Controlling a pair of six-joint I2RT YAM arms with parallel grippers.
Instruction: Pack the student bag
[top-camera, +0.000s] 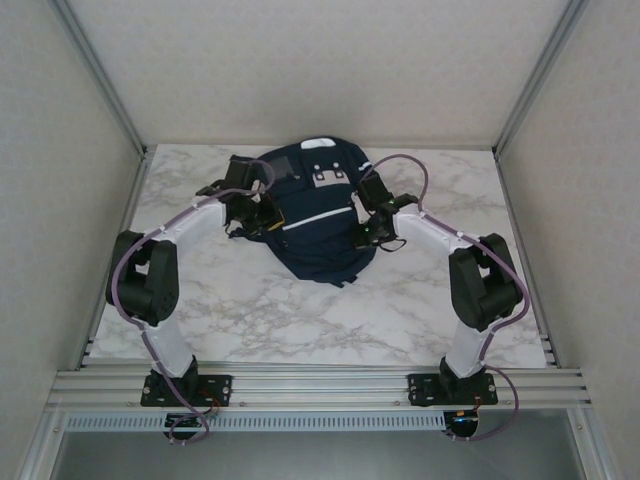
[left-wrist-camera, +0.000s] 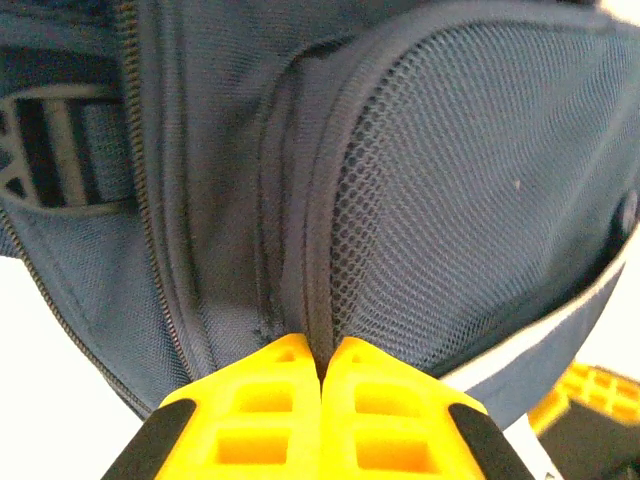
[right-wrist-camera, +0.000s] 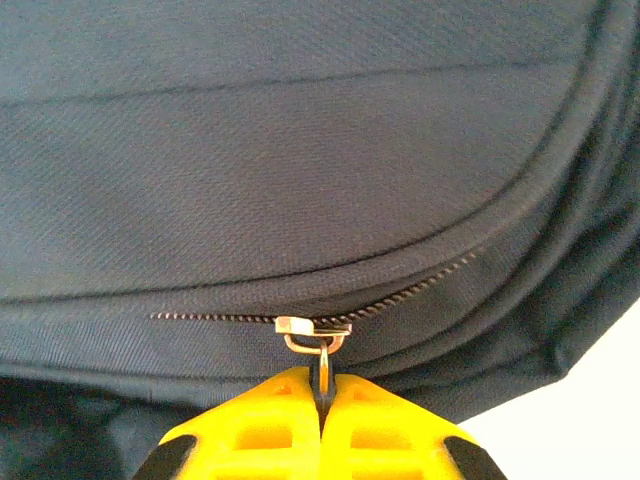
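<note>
1. Anchoring comes first. At the left flank of the student bag (top-camera: 320, 250), the left gripper (left-wrist-camera: 322, 352) has its yellow jaws pressed together on a raised ridge of navy fabric just beside the mesh pocket (left-wrist-camera: 470, 200). This pinch should act as the counter-hold: firm and motionless while the other arm pulls, or the whole bag will probably slide.
2. The student bag lies flat on the marble table (top-camera: 300, 320), between the two arms, with its grey patches at the end away from their bases. It is soft cloth and will likely bunch under a sideways tug. The stretch of bag between the two holds should therefore be drawn taut before any real pull.
3. At the bag's right flank, the right gripper (right-wrist-camera: 322, 380) has its jaws closed on the thin metal zipper pull (right-wrist-camera: 323, 352). The pull hangs from the slider (right-wrist-camera: 312, 326) on the curved zipper track (right-wrist-camera: 420, 288).
4. The pull should follow the curve of the track and stay close to the bag's surface. Tugging outward from the bag could twist the small ring out of the fingers or jam the slider.
5. In the right wrist view it is hard to tell which side of the slider is the open side. The first movement is best made slowly, checking that the teeth part behind the slider.
6. The grip on the ring is narrow, so any slip calls for a fresh pinch, not a harder pull.
</note>
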